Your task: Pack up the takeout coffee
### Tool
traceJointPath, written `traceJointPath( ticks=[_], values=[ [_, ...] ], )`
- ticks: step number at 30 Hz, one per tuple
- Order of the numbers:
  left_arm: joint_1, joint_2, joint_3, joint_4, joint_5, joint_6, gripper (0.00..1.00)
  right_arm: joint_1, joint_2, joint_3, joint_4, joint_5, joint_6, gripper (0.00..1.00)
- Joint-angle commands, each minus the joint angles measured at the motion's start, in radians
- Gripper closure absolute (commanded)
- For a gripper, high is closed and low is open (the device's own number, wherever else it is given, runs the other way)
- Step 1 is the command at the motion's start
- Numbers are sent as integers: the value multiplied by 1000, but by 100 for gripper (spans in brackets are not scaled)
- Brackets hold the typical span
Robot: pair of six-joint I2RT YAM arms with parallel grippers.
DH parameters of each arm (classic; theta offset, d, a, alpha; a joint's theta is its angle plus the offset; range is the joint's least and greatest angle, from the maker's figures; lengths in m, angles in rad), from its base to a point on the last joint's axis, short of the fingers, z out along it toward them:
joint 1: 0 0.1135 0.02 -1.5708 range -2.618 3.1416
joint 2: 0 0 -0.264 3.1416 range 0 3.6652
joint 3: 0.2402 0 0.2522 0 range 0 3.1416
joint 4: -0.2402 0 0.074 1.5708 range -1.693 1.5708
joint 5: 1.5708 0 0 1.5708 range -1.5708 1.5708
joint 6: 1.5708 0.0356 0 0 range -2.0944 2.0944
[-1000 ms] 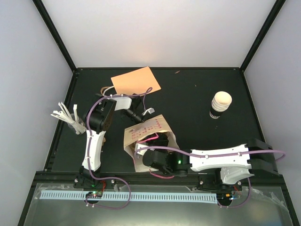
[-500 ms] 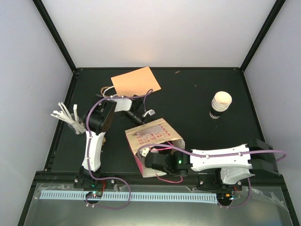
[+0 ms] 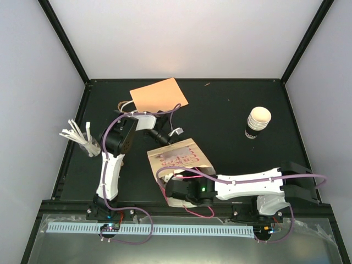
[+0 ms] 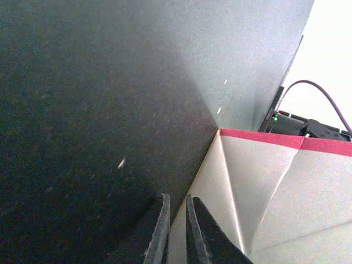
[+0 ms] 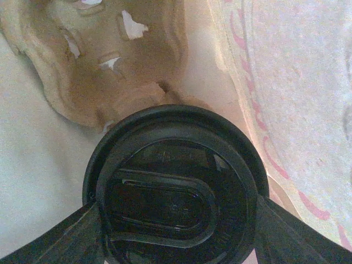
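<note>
From above you cannot see your right pincer; it is hidden inside the paper bag. In its wrist view the black lid covers whatever sits beneath it, and both fingers run off the bottom edge. Your left pincer is cropped the same way, and whether any paper lies between its fingers is too fine to tell.

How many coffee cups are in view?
Several. A stack of nested paper cups stands far right on the black table. Another, showing only its black plastic lid, sits in the right gripper inside the brown paper bag. Others may be hidden.
</note>
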Motion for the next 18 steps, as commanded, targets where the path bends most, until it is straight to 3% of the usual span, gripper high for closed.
traceJointPath(
  ticks=[1, 18],
  values=[
    [-25, 56, 39, 9, 39, 40, 87, -4, 64, 28, -54, -75, 103, 60],
    [-44, 90, 56, 9, 176, 102, 86, -6, 73, 11, -3, -29, 234, 57]
  ],
)
